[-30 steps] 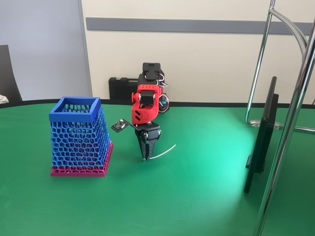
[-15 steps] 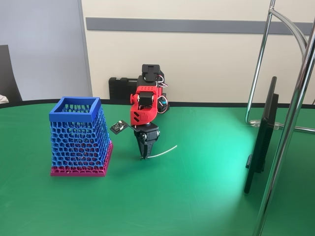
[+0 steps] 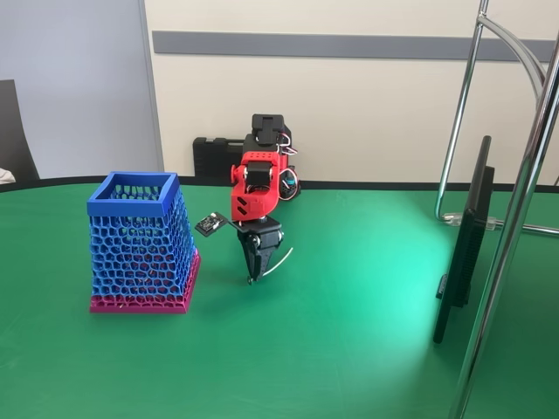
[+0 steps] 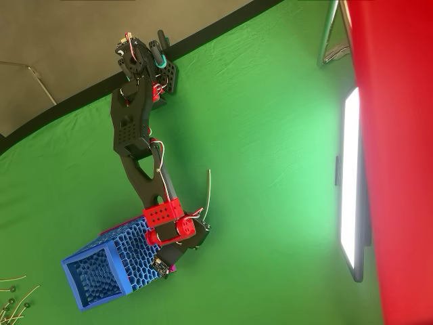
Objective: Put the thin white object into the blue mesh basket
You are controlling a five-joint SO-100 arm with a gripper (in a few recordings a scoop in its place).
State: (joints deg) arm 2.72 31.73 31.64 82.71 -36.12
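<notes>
The blue mesh basket [image 3: 140,249] stands on the green table at the left, blue square rim on top and magenta base below; from overhead the basket [image 4: 101,271] lies at the lower left. My red and black gripper [image 3: 253,276] points down just right of the basket, down at the table. It is shut on one end of the thin white object [image 3: 279,263], whose free end slants up to the right. In the overhead view the thin white object [image 4: 207,189] curves away from the gripper [image 4: 201,225] up and to the right.
A dark monitor [image 3: 463,244] stands edge-on at the right, with chrome stand tubes [image 3: 515,218] around it. A black case [image 3: 214,157] sits behind the arm's base. Several more white strips [image 4: 10,298] lie at the overhead view's lower left edge.
The gripper has closed on the strip. The strip's free end has swung up and in, from low and far right to a steeper slant.
</notes>
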